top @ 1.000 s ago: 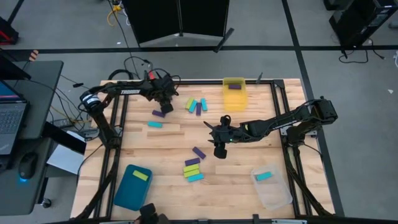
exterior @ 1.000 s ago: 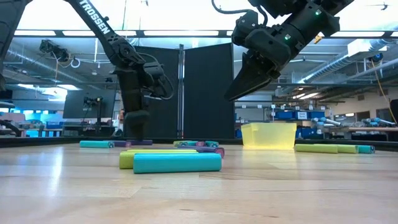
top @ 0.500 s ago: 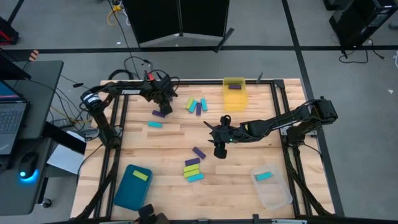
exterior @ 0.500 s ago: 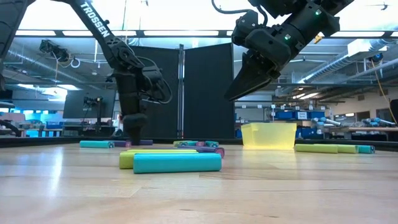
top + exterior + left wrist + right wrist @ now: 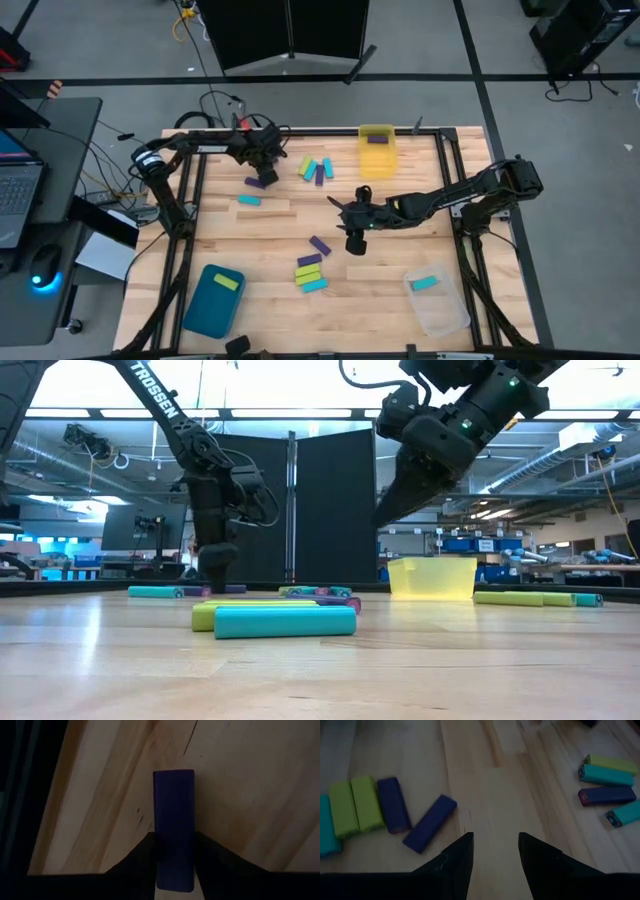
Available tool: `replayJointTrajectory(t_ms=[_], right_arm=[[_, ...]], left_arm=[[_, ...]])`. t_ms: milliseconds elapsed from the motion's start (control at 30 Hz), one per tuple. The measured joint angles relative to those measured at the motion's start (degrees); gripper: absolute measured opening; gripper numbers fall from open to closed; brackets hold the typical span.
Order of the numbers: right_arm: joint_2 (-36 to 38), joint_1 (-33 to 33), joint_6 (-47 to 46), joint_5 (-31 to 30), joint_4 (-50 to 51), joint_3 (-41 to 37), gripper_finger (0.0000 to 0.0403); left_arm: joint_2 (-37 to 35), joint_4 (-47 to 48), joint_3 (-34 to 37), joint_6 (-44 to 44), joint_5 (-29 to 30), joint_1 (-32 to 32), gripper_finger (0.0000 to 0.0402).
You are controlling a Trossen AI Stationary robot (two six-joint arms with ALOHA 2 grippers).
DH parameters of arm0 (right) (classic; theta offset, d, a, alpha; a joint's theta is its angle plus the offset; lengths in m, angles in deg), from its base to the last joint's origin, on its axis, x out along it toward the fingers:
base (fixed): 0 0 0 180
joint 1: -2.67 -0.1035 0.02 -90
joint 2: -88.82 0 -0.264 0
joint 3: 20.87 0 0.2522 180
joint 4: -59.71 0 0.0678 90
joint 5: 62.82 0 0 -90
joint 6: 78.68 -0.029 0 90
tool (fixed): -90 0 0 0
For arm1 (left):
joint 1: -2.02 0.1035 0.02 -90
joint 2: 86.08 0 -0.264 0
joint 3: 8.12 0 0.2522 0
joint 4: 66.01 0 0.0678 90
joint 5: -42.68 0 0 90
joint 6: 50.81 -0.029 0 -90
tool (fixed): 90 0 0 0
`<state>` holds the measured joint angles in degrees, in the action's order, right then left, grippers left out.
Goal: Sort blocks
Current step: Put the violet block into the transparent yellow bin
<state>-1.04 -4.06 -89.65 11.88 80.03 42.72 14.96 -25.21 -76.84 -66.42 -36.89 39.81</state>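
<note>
My left gripper (image 5: 262,168) is down at the table's far left, shut on a purple block (image 5: 173,820). My right gripper (image 5: 340,212) hovers open above mid-table, touching nothing. Below it the right wrist view shows bare wood, with two purple blocks (image 5: 410,815), two lime (image 5: 355,805) and a cyan one on one side. A lime, two cyan and a purple block (image 5: 607,795) lie on the other side. A lone cyan block (image 5: 248,200) lies flat near the left gripper. My left gripper pinches the purple block between its two fingers (image 5: 147,851), which press its long sides (image 5: 159,832) near one end and lie along it. They come from above, pointing down. The block lies flat on the wood, its free end (image 5: 173,777) ahead of the fingertips.
A yellow bin (image 5: 377,158) at the far edge holds a purple block. Near the left corner, a lime block lies in the teal bin (image 5: 205,305). The clear bin (image 5: 440,305), near right, has a cyan one. Block clusters lie far centre (image 5: 317,170) and near centre (image 5: 311,272).
My left gripper has edged slightly toward the near edge, over the purple block. In the low view my right gripper has shifted a little toward the table's right and turned slightly. No block has visibly moved.
</note>
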Motion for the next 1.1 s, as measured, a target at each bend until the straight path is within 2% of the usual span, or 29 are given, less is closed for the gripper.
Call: replayJointTrajectory(t_ms=[567, 667, 867, 1100], right_arm=[[0.1, 0.0, -0.8, 0.0, 6.0, 0.0, 0.0168], [0.4, 0.0, -0.9, 0.0, 8.3, 0.0, 0.0168], [2.2, 0.0, -2.5, 0.0, 11.6, 0.0, 0.0168], [3.7, 0.0, -2.7, 0.0, 11.4, 0.0, 0.0168]], left_arm=[[-0.9, 0.1, 0.2, 0.9, 0.6, -4.6, 0.0099], [-2.0, 0.7, 0.4, 1.1, -1.0, -5.8, 0.0099], [-5.1, 0.2, 0.6, 2.4, -9.4, -9.1, 0.0098], [-5.3, -3.5, 0.4, 4.7, -10.2, -15.2, 0.0098]])
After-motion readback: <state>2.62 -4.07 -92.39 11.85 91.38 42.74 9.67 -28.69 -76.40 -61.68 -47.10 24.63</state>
